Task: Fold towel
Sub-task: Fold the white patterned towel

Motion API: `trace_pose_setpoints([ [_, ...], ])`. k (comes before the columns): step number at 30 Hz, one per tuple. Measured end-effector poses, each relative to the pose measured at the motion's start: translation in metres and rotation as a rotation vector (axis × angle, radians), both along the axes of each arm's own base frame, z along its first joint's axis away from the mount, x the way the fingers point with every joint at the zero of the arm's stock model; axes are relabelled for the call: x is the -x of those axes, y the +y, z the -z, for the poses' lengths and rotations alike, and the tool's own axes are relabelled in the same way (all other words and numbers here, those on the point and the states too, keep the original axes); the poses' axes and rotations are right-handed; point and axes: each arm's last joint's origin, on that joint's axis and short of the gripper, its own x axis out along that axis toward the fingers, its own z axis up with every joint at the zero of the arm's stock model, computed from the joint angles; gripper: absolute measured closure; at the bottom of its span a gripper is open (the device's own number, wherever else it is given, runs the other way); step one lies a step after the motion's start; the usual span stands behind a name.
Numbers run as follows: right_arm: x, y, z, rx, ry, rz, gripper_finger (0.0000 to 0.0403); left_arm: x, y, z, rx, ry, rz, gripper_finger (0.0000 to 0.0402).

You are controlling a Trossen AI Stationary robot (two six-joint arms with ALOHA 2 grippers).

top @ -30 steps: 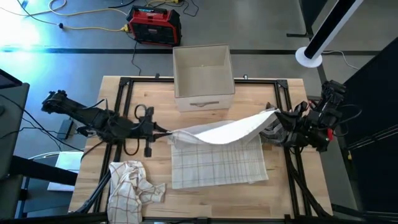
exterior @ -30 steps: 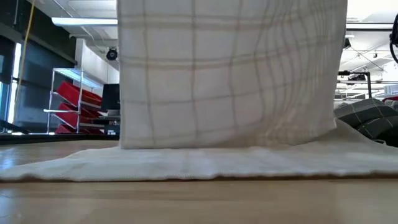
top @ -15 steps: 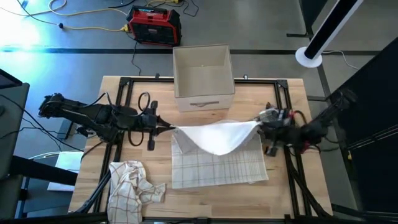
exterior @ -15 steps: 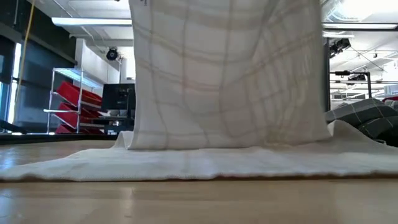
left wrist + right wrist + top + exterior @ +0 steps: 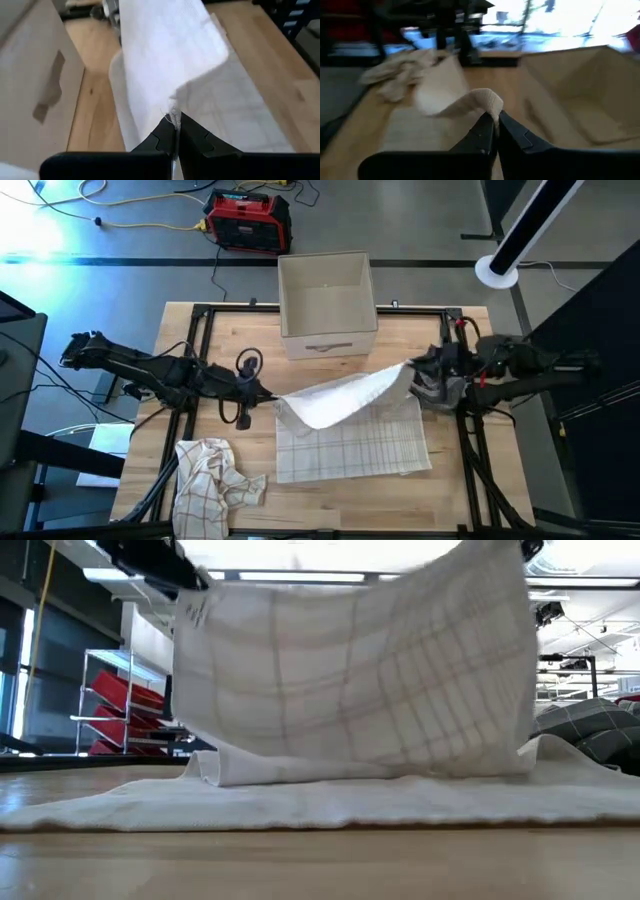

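Observation:
A white plaid towel (image 5: 350,442) lies with its near half flat on the table, while its far edge (image 5: 345,395) is raised in a sagging span between my two grippers. My left gripper (image 5: 268,393) is shut on the span's left end, and my right gripper (image 5: 411,370) is shut on its right end. In the low view the raised part (image 5: 350,690) hangs as a slack curtain over the flat part (image 5: 320,802). My left gripper pinches the towel's raised left corner (image 5: 173,116) between its two fingers, coming level from the table's left. The cloth spreads away from the fingers, slack, and is clear of the table there. My right gripper pinches a rolled-over fold at the towel's right end (image 5: 492,106) between its two fingers, coming level from the table's right. The cloth droops slack away from the fingers toward the part on the table.
An open cardboard box (image 5: 327,300) stands at the far edge, just behind the towel. A crumpled checked cloth (image 5: 212,476) lies at the near left corner. A dark plaid cloth (image 5: 438,386) sits under the right gripper. A black frame (image 5: 200,315) rims the table.
My right gripper has moved toward the table's left, and its arm has swung round. Both grippers have come down, so the raised edge now shows in the low view. The raised span has gone from stretched to sagging; the near half has stayed flat.

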Motion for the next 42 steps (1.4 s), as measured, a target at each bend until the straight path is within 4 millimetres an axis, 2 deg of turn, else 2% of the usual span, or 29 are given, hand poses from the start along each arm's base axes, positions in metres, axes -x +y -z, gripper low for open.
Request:
trace_pose_setpoints([
  [3, -0.006, 0.002, 0.022, -0.097, 0.132, -0.065, 0.0403, 0.000, -0.001, 0.011, 0.052, -0.014, -0.002, 0.0402],
  [7, -0.019, 0.003, 0.073, -0.174, 0.290, -0.024, 0.0403, 0.000, -0.002, 0.036, 0.145, 0.039, -0.035, 0.0402],
  [10, -0.024, 0.003, 0.108, -0.228, 0.342, 0.027, 0.0403, 0.000, -0.004, 0.058, 0.214, 0.092, -0.084, 0.0402],
  [14, -0.021, 0.006, 0.149, -0.277, 0.414, 0.108, 0.0403, -0.002, -0.010, 0.086, 0.283, 0.124, -0.121, 0.0402],
  [19, -0.012, 0.015, 0.187, -0.314, 0.485, 0.187, 0.0403, -0.008, -0.022, 0.115, 0.303, 0.174, -0.124, 0.0402],
  [26, -0.012, 0.037, 0.208, -0.340, 0.400, 0.209, 0.0403, -0.018, -0.040, 0.141, 0.292, 0.200, -0.131, 0.0402],
  [33, -0.018, 0.063, 0.225, -0.313, 0.432, 0.245, 0.0403, -0.013, -0.057, 0.156, 0.336, 0.268, -0.129, 0.0402],
  [37, -0.030, 0.082, 0.231, -0.259, 0.478, 0.266, 0.0403, -0.008, -0.066, 0.156, 0.362, 0.280, -0.106, 0.0402],
  [42, -0.059, 0.113, 0.230, -0.227, 0.534, 0.205, 0.0403, -0.002, -0.078, 0.156, 0.435, 0.330, -0.048, 0.0402],
])
